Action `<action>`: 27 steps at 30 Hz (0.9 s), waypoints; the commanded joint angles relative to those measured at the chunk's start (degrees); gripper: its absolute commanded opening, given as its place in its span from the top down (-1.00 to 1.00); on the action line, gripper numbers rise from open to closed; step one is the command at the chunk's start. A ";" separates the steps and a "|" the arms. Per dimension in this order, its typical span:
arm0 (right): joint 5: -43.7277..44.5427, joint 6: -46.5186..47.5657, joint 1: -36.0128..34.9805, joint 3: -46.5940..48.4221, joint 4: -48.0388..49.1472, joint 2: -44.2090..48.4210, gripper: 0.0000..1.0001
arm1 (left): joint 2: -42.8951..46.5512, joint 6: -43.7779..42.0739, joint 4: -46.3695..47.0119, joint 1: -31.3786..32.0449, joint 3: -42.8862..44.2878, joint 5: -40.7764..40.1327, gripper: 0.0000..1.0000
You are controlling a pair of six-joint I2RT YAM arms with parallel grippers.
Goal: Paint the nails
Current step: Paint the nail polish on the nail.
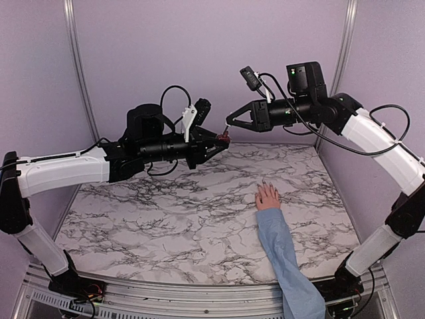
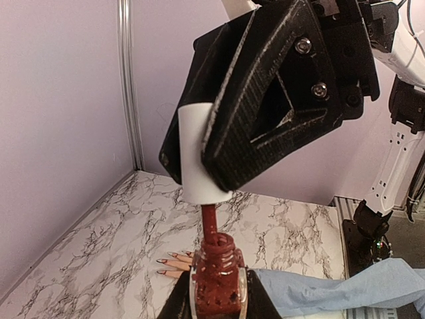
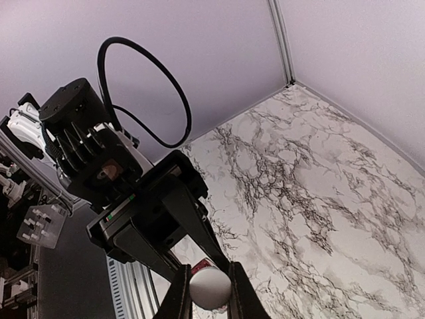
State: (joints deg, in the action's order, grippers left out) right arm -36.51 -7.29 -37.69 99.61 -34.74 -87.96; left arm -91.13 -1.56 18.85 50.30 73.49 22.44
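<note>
No text, label, brand, number or sign could be read in any of the views. Nothing legible was made out on the small dark-red glass bottle, on the white cylindrical cap above it, or on the white plastic arm shells.

bottle in left gripper: dark red | cap in right gripper: white | stem under cap: dark red | 2 grippers: black | table below them: white marble, black-grey veins | nails: dark red | hand: pinkish | sleeve: light blue | walls: lilac
</note>
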 commanded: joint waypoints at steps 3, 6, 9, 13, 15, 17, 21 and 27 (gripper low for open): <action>2.62 1.66 0.24 2.78 -2.00 0.93 1.00 | 0.16 -0.29 0.84 -0.11 1.47 -0.29 1.00; 3.51 2.18 0.17 2.74 -2.54 1.12 1.00 | 0.18 -0.28 0.84 -0.04 1.47 -0.37 1.00; 3.49 2.27 0.09 2.69 -2.69 1.22 1.00 | 0.19 -0.28 0.84 -0.03 1.48 -0.30 1.00; 2.78 2.32 0.08 2.63 -2.58 1.29 1.00 | 0.09 -0.20 0.84 0.00 1.50 -0.37 1.00; 2.11 2.44 0.06 2.66 -2.46 1.43 1.00 | 0.08 -0.21 0.84 -0.03 1.48 -0.38 1.00; 0.76 2.29 0.01 2.49 -1.93 1.71 1.00 | 0.02 -0.20 0.86 -0.03 1.44 -0.38 1.00; -1.17 2.06 0.02 2.21 -1.09 2.09 1.00 | -0.18 -0.11 0.84 -0.02 1.65 -0.29 1.00; -1.04 2.43 0.11 2.08 -1.37 2.45 1.00 | -0.27 -0.11 0.84 -0.03 1.81 -0.12 1.00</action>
State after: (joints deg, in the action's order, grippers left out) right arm -36.64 -5.69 -37.69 99.61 -36.14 -87.18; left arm -91.13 -1.56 18.13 50.30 73.49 22.02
